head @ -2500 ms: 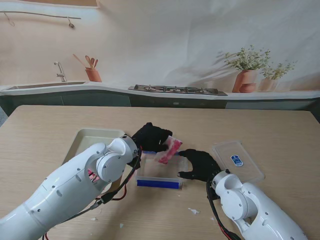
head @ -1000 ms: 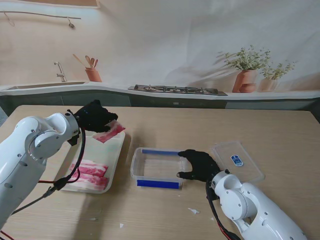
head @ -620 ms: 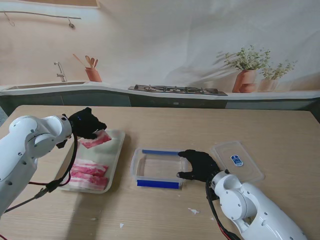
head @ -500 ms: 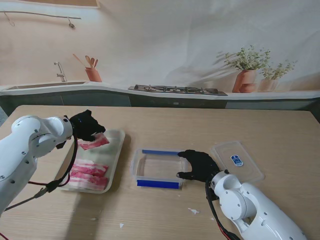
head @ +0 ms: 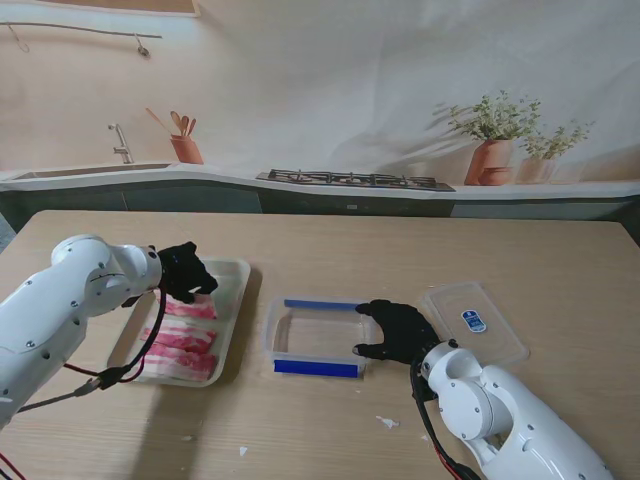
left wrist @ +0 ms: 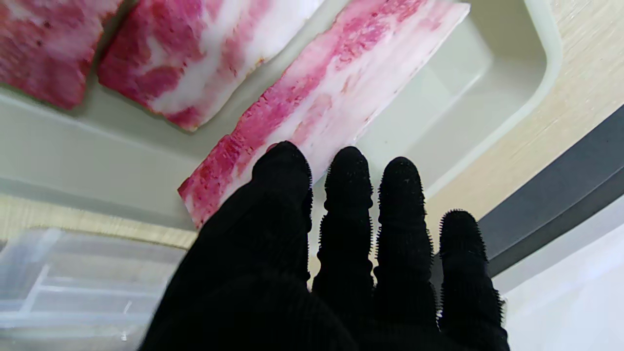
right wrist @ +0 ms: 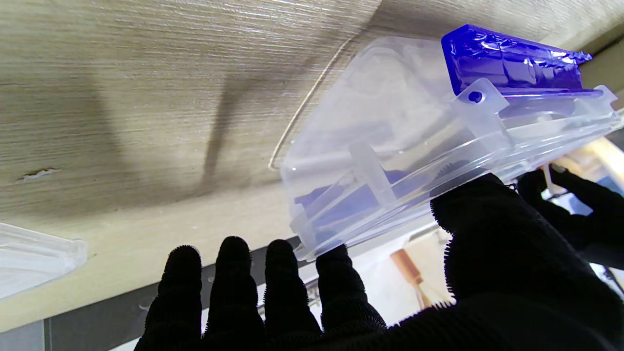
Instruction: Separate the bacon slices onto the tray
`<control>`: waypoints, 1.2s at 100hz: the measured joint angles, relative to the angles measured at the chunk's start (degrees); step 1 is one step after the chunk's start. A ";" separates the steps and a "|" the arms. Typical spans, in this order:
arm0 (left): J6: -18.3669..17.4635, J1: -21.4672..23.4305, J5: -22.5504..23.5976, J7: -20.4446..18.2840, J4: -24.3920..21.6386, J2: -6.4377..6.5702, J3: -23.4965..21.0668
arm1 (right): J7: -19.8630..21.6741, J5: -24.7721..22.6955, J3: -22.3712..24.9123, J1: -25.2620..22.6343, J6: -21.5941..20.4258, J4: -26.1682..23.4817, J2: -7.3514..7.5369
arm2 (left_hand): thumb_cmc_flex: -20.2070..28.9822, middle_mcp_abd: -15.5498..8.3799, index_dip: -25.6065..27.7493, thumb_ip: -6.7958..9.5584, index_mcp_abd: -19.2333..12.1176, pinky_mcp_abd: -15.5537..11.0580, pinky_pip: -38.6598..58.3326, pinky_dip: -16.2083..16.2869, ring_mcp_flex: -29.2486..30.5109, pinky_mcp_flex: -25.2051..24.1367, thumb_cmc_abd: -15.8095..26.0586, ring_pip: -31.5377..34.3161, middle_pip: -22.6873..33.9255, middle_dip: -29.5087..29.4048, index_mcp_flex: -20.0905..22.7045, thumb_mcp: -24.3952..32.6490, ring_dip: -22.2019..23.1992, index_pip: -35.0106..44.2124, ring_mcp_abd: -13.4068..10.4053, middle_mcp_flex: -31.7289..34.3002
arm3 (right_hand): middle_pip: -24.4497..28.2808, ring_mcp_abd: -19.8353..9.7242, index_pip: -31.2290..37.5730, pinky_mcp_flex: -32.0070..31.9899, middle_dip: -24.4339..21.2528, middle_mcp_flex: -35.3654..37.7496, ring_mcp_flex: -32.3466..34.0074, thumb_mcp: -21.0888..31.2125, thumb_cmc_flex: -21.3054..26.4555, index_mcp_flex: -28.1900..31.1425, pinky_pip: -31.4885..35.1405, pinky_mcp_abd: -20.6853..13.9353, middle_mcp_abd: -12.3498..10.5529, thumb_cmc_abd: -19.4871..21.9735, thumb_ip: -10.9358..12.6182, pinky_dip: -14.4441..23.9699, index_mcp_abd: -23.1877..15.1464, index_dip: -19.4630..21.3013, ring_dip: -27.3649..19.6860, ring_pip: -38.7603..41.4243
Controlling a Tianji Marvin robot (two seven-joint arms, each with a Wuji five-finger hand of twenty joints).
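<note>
You are at the laying-down step: your black-gloved left hand point(head: 186, 272) sits low over the far end of the pale rectangular tray point(head: 235, 277), and the pink-and-white bacon slice point(left wrist: 321, 105) runs out from under its fingertips point(left wrist: 285, 165) across the tray floor. The wrist view does not show whether the thumb is pinching the slice or the fingers are just resting on it, so you cannot tell the grip from here. 2 other marbled slices point(head: 186, 342) lie in the tray nearer to me, side by side.

Your black-gloved right hand point(head: 398, 330) is spread wide across the right end of the clear plastic container with blue clips point(head: 313, 340), thumb at the front corner and fingers at the back corner. The container looks empty, so this is probably the last slice.

Next, you need to free the slice so it lies flat and apart from the other 2, then lift the hand straight up so the slice does not cling to the glove.

Everything sits on a light wood-grain tabletop point(head: 520, 250); the clear container lid with a blue label point(head: 476, 321) lies toward its right edge. Behind is a printed kitchen backdrop point(head: 330, 90).
</note>
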 measured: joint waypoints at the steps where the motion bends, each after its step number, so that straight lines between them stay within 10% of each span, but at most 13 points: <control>1: -0.03 -0.11 0.11 0.05 0.12 0.03 0.28 | 0.00 0.00 0.00 0.00 0.00 0.00 0.00 | 0.00 0.00 0.00 0.00 -0.07 -0.01 0.00 0.00 0.00 0.00 0.00 0.00 0.00 0.01 -0.01 -0.06 0.00 0.00 -0.14 0.00 | 0.00 0.00 0.00 0.00 0.00 0.00 0.00 0.00 0.00 0.00 0.00 0.00 0.00 0.00 0.00 0.00 0.00 0.00 0.00 0.00; 62: 7.77 -4.41 2.64 11.12 7.78 0.15 10.21 | 0.17 0.00 -0.33 0.24 0.30 0.11 0.02 | -0.26 -1.14 -8.71 -0.01 1.46 0.09 0.00 -0.01 -1.00 -0.15 -0.29 -1.96 -3.52 -3.63 -0.77 1.48 -2.16 0.05 -0.60 -0.88 | 0.00 0.00 0.00 0.00 0.00 0.00 0.00 0.00 0.00 0.00 0.00 0.00 0.00 0.12 0.00 0.00 0.00 0.00 0.00 0.00; 82: 8.31 -3.69 8.77 13.60 7.14 0.23 9.22 | 0.08 -0.04 -0.15 0.07 0.25 0.03 -0.01 | -21.06 -1.05 -18.83 0.11 8.60 0.14 -0.04 -0.02 -10.64 -2.10 -1.12 -10.67 -2.16 -28.79 -5.24 21.68 -10.56 -18.43 0.01 -20.75 | 0.00 0.00 0.00 0.00 0.00 0.00 0.00 -0.01 0.00 -0.01 0.00 0.00 0.00 0.12 0.00 0.00 0.00 0.00 0.00 0.00; 120: 7.98 -1.08 12.70 14.81 4.09 0.54 4.96 | 0.14 0.01 -0.23 0.14 0.17 0.11 0.01 | -32.56 3.88 -27.39 0.28 12.16 0.20 -3.18 -2.14 -24.01 -5.15 -1.57 -23.16 -16.28 -43.35 -14.72 21.57 -21.67 -36.43 2.65 -37.25 | 0.00 0.00 0.00 0.00 0.00 0.00 0.00 -0.02 0.00 -0.02 0.00 0.00 0.00 0.14 0.00 0.00 0.00 0.00 0.00 0.00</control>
